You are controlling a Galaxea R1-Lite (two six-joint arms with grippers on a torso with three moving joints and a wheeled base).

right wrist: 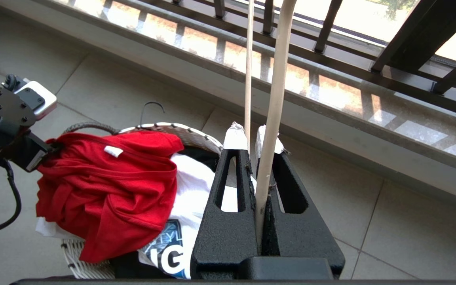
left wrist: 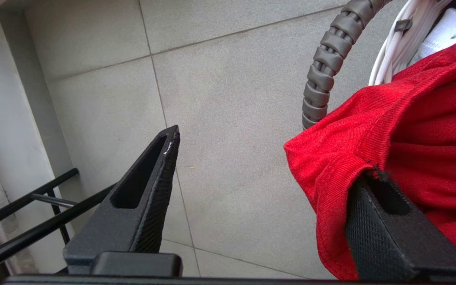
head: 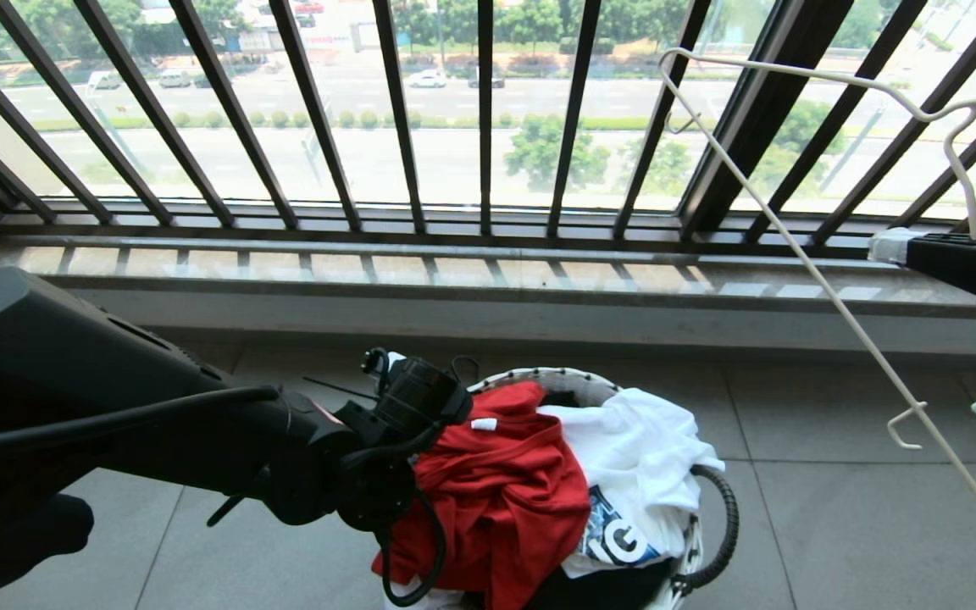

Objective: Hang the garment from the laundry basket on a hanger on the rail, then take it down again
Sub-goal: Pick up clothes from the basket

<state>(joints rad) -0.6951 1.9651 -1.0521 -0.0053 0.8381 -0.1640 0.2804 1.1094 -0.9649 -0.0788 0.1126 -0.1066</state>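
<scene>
Left end effector [left wrist: 269,158]: jaws apart, one finger under red T-shirt [head: 501,487] hem, lower centre. T-shirt: heaped in laundry basket [head: 539,379] over white printed T-shirt [head: 636,457]. Right end effector [right wrist: 251,136]: clamped on cream wire hanger [head: 801,254], right edge.

Showing large white letters "IG" on a dark print panel of the white T-shirt [right wrist: 196,186], just beside the right claw [right wrist: 253,138]; above them, smaller letters reading roughly "TYL", partly hidden. White neck label [right wrist: 113,151] illegible.
</scene>
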